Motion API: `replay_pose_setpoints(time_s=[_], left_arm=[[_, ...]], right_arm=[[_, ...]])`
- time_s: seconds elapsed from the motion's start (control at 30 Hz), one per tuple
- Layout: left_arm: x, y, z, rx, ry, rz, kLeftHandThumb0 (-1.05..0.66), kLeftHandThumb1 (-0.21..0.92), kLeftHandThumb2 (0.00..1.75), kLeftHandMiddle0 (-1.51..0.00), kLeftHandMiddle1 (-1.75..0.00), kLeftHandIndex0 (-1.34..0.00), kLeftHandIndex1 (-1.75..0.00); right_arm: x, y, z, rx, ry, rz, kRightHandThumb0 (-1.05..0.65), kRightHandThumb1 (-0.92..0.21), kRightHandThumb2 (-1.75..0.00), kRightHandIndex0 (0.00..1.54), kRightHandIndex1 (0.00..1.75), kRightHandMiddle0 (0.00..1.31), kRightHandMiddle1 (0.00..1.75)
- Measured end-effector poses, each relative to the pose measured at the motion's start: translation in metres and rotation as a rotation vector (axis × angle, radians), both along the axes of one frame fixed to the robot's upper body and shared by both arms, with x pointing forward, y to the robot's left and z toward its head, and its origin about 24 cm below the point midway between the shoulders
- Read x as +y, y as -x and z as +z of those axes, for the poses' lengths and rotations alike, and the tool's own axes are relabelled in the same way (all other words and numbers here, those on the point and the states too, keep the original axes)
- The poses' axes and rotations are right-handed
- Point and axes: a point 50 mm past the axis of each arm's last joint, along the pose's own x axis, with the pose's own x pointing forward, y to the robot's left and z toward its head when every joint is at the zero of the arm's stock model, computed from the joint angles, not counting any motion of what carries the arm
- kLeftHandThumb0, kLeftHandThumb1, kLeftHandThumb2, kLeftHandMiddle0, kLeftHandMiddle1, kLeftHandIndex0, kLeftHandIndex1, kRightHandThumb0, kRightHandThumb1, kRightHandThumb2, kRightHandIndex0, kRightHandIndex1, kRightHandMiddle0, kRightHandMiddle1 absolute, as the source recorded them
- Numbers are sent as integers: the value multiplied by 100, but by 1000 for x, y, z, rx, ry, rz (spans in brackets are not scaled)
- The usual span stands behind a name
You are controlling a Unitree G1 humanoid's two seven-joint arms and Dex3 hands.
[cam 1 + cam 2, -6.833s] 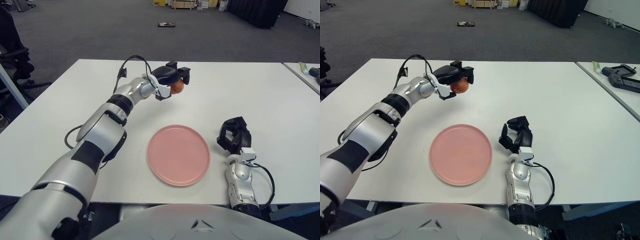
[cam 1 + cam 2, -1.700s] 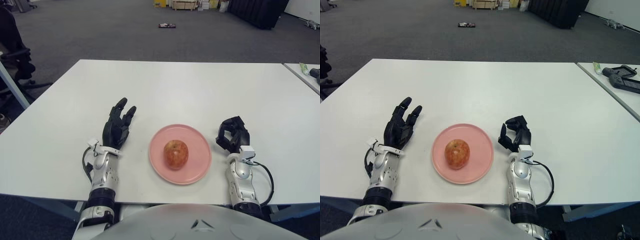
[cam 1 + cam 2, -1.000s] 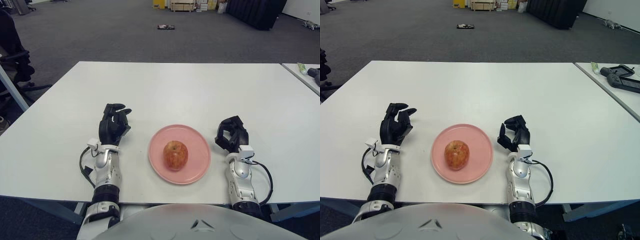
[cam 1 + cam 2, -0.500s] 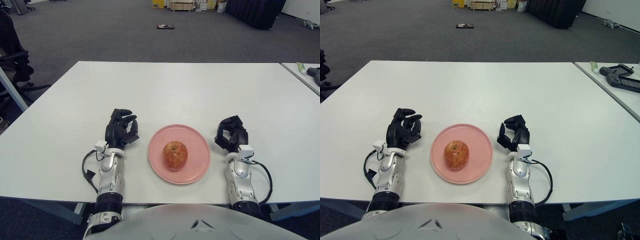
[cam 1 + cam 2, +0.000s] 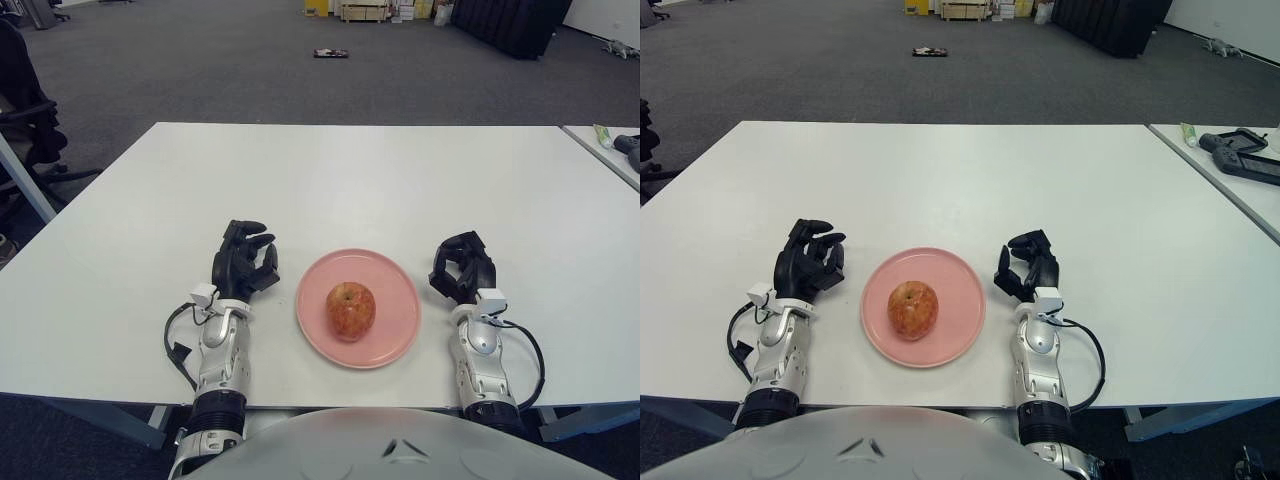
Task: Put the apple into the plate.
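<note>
We found the apple (image 5: 350, 310) standing upright in the middle of the pink plate (image 5: 396, 283), a little below the centre of the frame, with its stem hollow turned up. Nothing touched it, so we judged that the task was already fulfilled.

The left hand (image 5: 243, 269) was at the lower left, just beside the left rim of the plate, with the fingers curled inward and nothing between them. We think it was there because it had no more work with the fruit.

The right hand (image 5: 460, 272) was at the lower right, near the right rim of the plate, also curled and without any object. It appeared idle.

Both forearms came up from the bottom edge of the white table (image 5: 380, 180), which left the plate free between them.
</note>
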Motion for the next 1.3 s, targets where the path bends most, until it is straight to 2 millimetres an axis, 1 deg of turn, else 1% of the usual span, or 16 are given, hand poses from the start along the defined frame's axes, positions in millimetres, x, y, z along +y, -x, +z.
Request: replay_pose_setpoints(time_s=[0.23, 0.5, 0.87, 1.07, 1.3], left_arm=[[-2, 1, 0, 17, -38, 8, -1, 37, 123, -56, -165, -41, -175], [-2, 1, -2, 47, -18, 8, 0, 40, 118, -54, -159, -43, -175], [-2, 2, -3, 62, -17, 21, -1, 40, 115, -56, -152, -45, -175], [-4, 2, -4, 77, -46, 23, -1, 41, 114, -58, -150, -44, -175], [-4, 2, -5, 92, -26, 22, -1, 41, 114, -57, -150, -44, -175]], right_arm=[[1, 0, 0, 2, 1, 5, -42, -50, -110, 75, 175, 47, 175], [2, 0, 0, 7, 4, 10, -42, -50, -109, 71, 175, 46, 175], [3, 0, 0, 11, 6, 12, -42, -50, -109, 71, 175, 47, 175], [5, 1, -1, 18, 1, 30, -42, -53, -106, 69, 175, 45, 175], [7, 2, -1, 23, -1, 56, -41, -54, -104, 67, 175, 44, 175]])
